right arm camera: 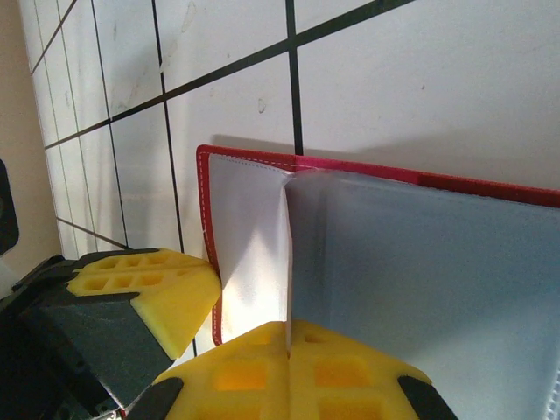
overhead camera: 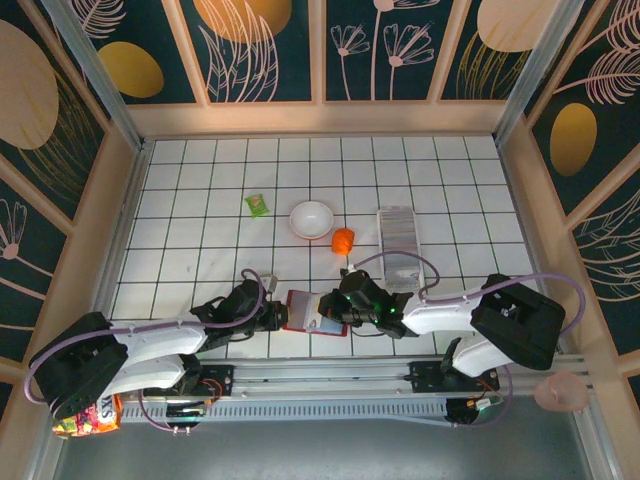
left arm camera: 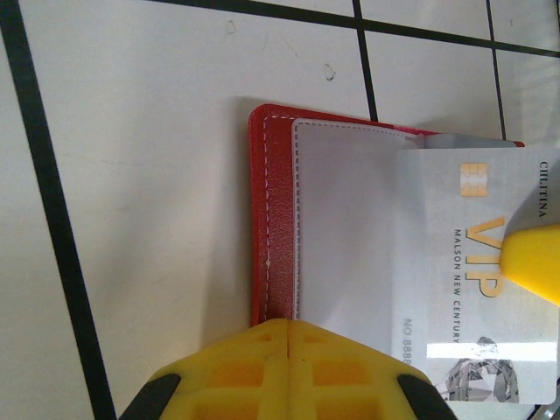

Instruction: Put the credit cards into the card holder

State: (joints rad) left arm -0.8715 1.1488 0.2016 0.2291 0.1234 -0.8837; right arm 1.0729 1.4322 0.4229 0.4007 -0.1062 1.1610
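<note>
Fingers (left arm camera: pixel 236 372) of the left gripper (left arm camera: pixel 289 337) are pressed tight together at the near edge of the card holder (left arm camera: pixel 271 227), which runs in under them. Whether they nip that edge or merely pin it down, I cannot tell. The dark red holder lies open on the white tiled table (left arm camera: pixel 157 219), pale lining up, between the two grippers near the arms' bases.

On the other side, the right gripper (right arm camera: pixel 289 337) is likewise closed, its fingers (right arm camera: pixel 359 376) pinching a VIP credit card (left arm camera: pixel 472 289) by one end. The card is held tilted over the holder's pale pocket, its leading edge well across the lining. It is over the pocket and does not look seated in it.

Farther out stand a small orange object (overhead camera: pixel 343 241) and a white bowl (overhead camera: pixel 312 219). To their right, a clear plastic tray (overhead camera: pixel 400 275) carries the remaining credit cards (overhead camera: pixel 397 228) as a silvery row. A green packet (overhead camera: pixel 258 205) lies beyond the bowl, to the left.

By my reading, the step in hand is the insertion of one card. The next move calls for sliding the card's edge squarely into the pocket mouth while the left gripper keeps the holder from shifting. A skewed angle would likely ride the card over the lining or push the holder along the table.
</note>
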